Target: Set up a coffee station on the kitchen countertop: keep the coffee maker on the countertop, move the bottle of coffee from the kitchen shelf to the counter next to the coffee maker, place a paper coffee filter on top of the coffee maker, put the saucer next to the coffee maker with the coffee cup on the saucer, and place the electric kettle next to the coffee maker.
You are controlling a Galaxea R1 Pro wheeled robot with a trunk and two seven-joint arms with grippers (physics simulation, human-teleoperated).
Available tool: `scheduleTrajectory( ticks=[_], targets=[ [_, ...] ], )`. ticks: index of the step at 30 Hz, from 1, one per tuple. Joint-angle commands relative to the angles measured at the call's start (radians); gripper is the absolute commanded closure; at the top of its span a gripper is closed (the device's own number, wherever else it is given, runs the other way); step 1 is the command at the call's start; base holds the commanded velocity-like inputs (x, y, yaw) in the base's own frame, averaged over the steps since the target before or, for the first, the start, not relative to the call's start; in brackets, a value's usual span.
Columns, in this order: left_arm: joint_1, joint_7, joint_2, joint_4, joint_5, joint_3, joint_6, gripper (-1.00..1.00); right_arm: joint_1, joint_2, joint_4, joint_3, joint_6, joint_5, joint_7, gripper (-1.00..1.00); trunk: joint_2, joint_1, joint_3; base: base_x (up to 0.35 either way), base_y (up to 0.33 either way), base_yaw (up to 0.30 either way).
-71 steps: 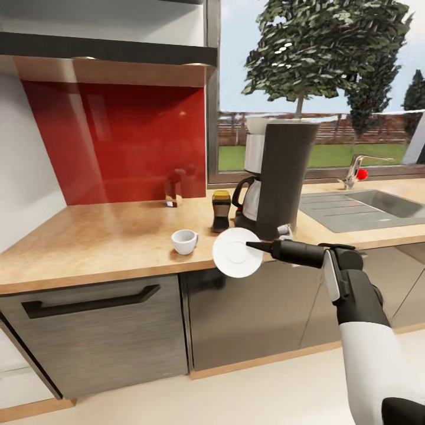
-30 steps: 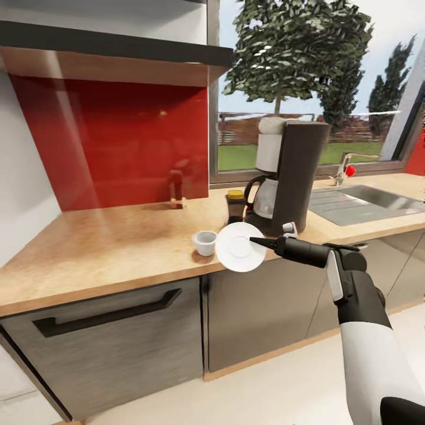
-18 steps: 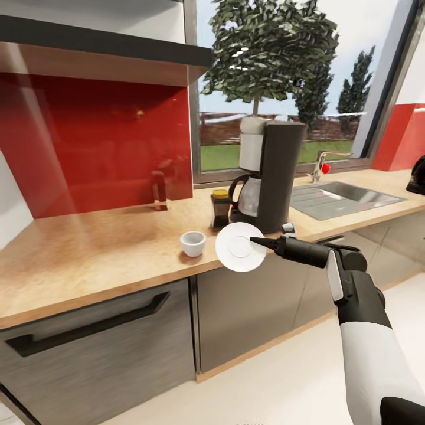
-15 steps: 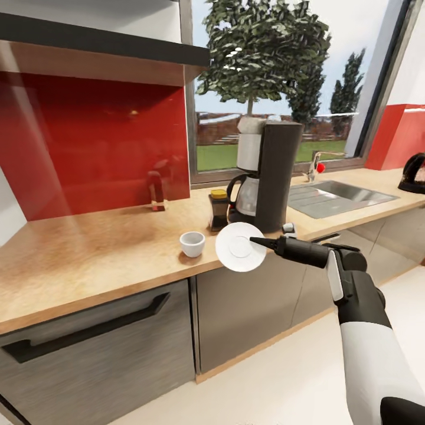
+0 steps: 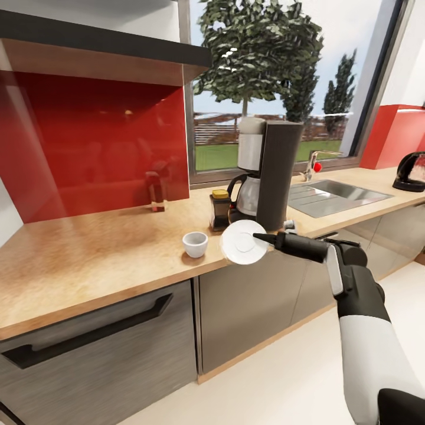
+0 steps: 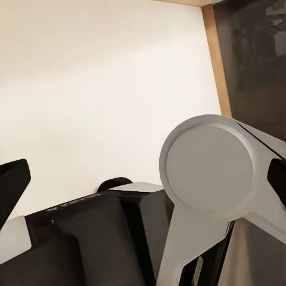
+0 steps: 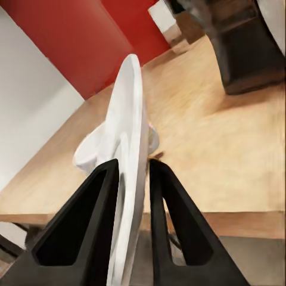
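I am in the saucer step. My right gripper [image 5: 257, 237] is clenched on the rim of the white saucer [image 5: 244, 242], and in the right wrist view the two black fingers [image 7: 89, 220] sit one on each face of the saucer [image 7: 132, 137]. The plate stands on its edge, nearly vertical, and I hold it in the air at the front edge of the countertop [image 5: 88, 254], just in front of the coffee maker [image 5: 274, 174].

The coffee cup [image 5: 195, 244] stands on the counter a little to the left of the saucer, not touching it. The bottle of coffee [image 5: 220, 210] is already beside the coffee maker, on its left. The electric kettle [image 5: 411, 172] is far away at the right end of the counter, beyond the sink [image 5: 330, 196]. A pale thing sits on top of the coffee maker; I cannot say surely it is the filter.

For my left gripper, the left wrist view looks down on the floor and robot parts, so I cannot tell how its jaws stand.

I judge the next move needs a wrist turn to bring the saucer flat, then a lowering onto free counter between cup and coffee maker, and release only when it rests.
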Motion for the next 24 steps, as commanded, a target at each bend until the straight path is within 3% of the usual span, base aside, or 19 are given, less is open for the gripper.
scheduleTrajectory(
  ticks=[1,4,7,11,12,13,14,15,16,17,19,21,24],
  targets=[
    [-0.001,-0.002,0.000,0.000,0.008,-0.008,-0.007,-1.00,-0.012,0.004,0.009,-0.008,0.010,-0.009,-0.041,1.00,0.000,0.000,-0.001,0.000,0.002,-0.001],
    [-0.001,-0.002,0.000,0.000,0.008,-0.008,-0.007,-1.00,-0.036,0.017,0.036,-0.016,0.010,-0.022,-0.111,1.00,0.000,0.000,-0.001,0.000,0.000,0.000],
    [-0.001,-0.002,0.000,0.000,0.008,-0.009,-0.007,-1.00,-0.066,0.026,0.079,-0.025,0.010,-0.069,-0.193,1.00,0.000,0.000,-0.001,0.000,0.000,0.000],
    [-0.001,-0.002,0.000,0.000,0.008,-0.010,-0.007,-1.00,-0.099,0.040,0.108,-0.051,0.009,-0.229,-0.442,1.00,0.000,0.000,-0.001,0.000,0.000,0.000],
    [-0.001,-0.002,0.000,0.000,0.008,-0.010,-0.007,-1.00,-0.101,0.042,0.109,-0.052,0.009,-0.256,-0.475,1.00,0.000,0.000,-0.001,0.000,0.000,0.000],
    [-0.001,-0.002,-0.001,0.000,0.008,-0.010,-0.007,-1.00,-0.102,0.046,0.110,-0.053,0.008,-0.317,-0.547,1.00,0.000,0.000,-0.001,0.000,0.000,0.000],
    [-0.001,-0.002,-0.001,0.000,0.008,-0.010,-0.007,-1.00,-0.103,0.047,0.111,-0.054,0.008,-0.347,-0.582,1.00,0.000,0.000,-0.001,0.000,0.000,0.000],
    [-0.001,-0.002,-0.001,0.000,0.008,-0.010,-0.007,-1.00,-0.104,0.050,0.112,-0.055,0.007,-0.435,-0.685,1.00,0.000,0.000,-0.001,0.000,0.000,0.000],
    [-0.001,-0.002,-0.001,0.000,0.008,-0.010,-0.007,-1.00,-0.104,0.051,0.112,-0.055,0.007,-0.488,-0.747,1.00,0.000,0.000,-0.001,0.000,0.000,0.000],
    [-0.001,-0.002,-0.001,0.000,0.008,-0.010,-0.007,-1.00,-0.104,0.052,0.112,-0.055,0.006,-0.512,-0.775,1.00,0.000,0.000,-0.001,0.000,0.000,0.000],
    [-0.001,-0.002,-0.001,0.000,0.008,-0.010,-0.007,-1.00,-0.104,0.053,0.113,-0.054,0.006,-0.616,-0.903,1.00,0.000,0.000,-0.001,0.000,0.000,0.000],
    [-0.001,-0.002,-0.001,0.000,0.008,-0.010,-0.007,-1.00,-0.104,0.053,0.113,-0.053,0.006,-0.645,-0.942,1.00,0.000,0.000,-0.001,0.000,0.000,0.000],
    [-0.001,-0.002,-0.001,0.000,0.008,-0.010,-0.007,-1.00,-0.104,0.054,0.113,-0.054,0.006,-0.656,-0.957,1.00,0.000,0.000,-0.001,-0.019,0.016,0.000]
  ],
)
